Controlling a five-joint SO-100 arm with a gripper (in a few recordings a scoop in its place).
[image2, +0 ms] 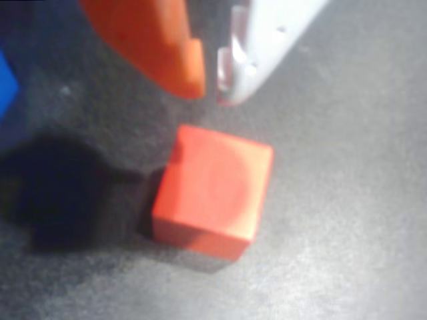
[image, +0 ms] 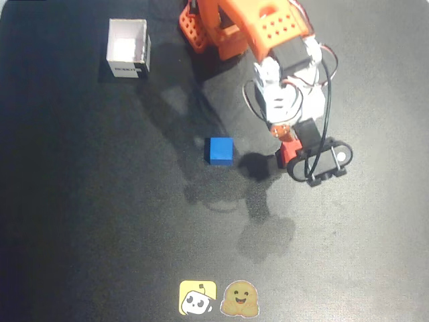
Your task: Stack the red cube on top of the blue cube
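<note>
overhead: straight down, far | wrist: close, downward | shared: red cube (image: 289, 153)

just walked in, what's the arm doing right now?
The gripper hangs just above the red cube, its fingers nearly together and not on the cube. The red cube sits on the black table, not picked up. The blue cube sits apart, to the left of it in the overhead view, with nothing on it. A white box stands at upper left.
</note>
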